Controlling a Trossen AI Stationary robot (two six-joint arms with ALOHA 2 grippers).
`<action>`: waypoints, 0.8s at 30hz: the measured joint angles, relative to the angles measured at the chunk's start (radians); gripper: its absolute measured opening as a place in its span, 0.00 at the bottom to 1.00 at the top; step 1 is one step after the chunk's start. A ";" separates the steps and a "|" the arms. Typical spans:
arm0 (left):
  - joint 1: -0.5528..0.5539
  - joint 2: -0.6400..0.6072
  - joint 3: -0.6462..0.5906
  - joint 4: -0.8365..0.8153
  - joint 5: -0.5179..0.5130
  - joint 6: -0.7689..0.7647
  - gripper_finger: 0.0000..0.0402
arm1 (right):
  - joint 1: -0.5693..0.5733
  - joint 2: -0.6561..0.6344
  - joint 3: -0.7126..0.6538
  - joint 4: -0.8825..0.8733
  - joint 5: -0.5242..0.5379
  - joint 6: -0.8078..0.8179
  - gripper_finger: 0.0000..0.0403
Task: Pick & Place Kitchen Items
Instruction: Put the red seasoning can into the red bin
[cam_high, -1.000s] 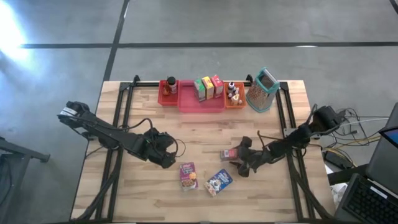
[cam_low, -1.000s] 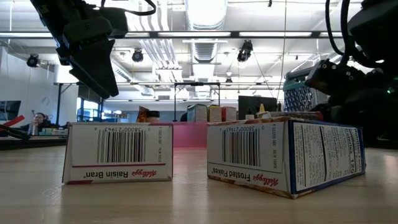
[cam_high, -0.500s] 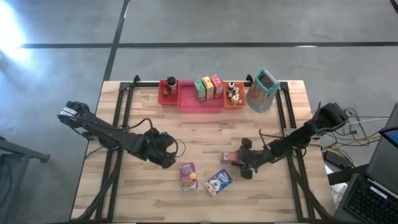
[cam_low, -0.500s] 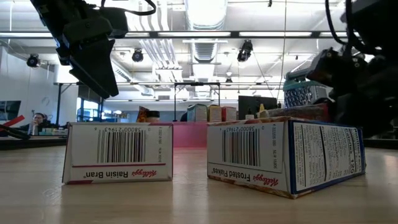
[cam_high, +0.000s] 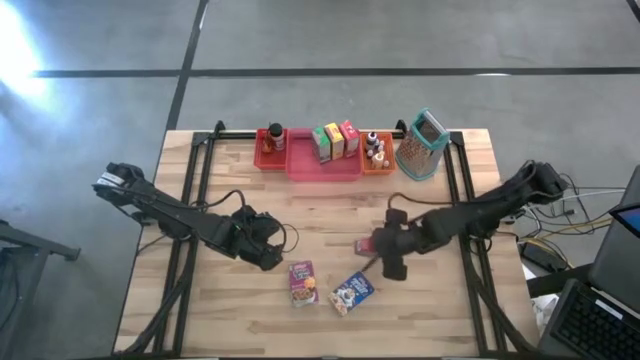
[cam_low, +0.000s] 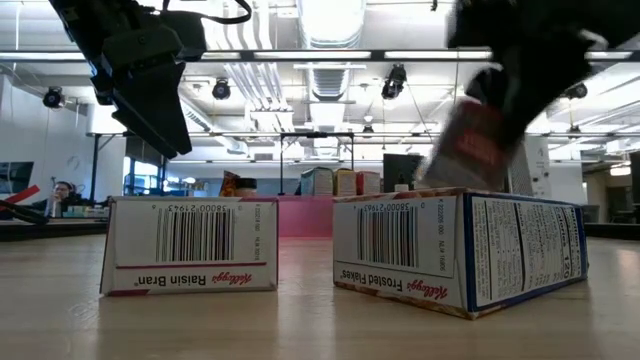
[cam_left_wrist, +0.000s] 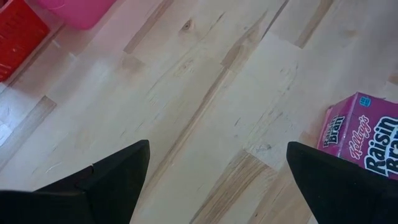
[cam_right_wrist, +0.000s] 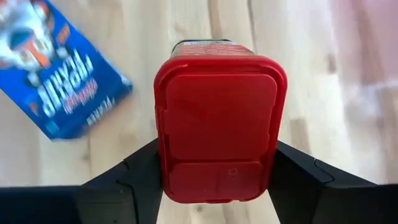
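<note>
Red-lidded small container (cam_right_wrist: 219, 127), held lid-first between the right gripper (cam_right_wrist: 217, 177) fingers, which are clamped against its two sides; the high view places this pair above the wooden table (cam_high: 200, 310), near its middle and just right of centre. In the low view the container (cam_low: 478, 145) appears tilted and lifted clear of the tabletop, above the blue box.

Blue Frosted Flakes cereal box (cam_high: 351, 292): lying flat on the table, near the front edge, just beside and below the held container in the high view.

Pink-purple Raisin Bran cereal box (cam_high: 303, 282): lying flat, just left of the blue box, the two apart.

Left gripper (cam_high: 268, 250): hovers over the table left of centre, its fingers (cam_left_wrist: 106, 180) spread apart with nothing between them (the Raisin Bran box shows close by in its wrist view).

Back edge of the table: a red tray bin (cam_high: 268, 158), a pink tray bin (cam_high: 325, 168) holding three upright small boxes (cam_high: 335, 140), an orange tray bin (cam_high: 378, 166) holding small dark-capped bottles (cam_high: 376, 150), and a teal-framed metal grater (cam_high: 422, 145) at the right end.
</note>
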 joint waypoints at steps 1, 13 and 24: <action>0.000 0.000 0.000 0.000 0.000 0.000 0.95 | -0.012 0.003 0.033 -0.024 -0.007 -0.010 0.55; 0.000 0.000 0.000 0.006 0.000 0.000 0.95 | -0.123 0.170 0.181 -0.049 -0.071 -0.135 0.55; 0.000 0.000 0.000 0.008 0.000 0.000 0.95 | -0.133 0.364 0.255 -0.049 -0.070 -0.204 0.58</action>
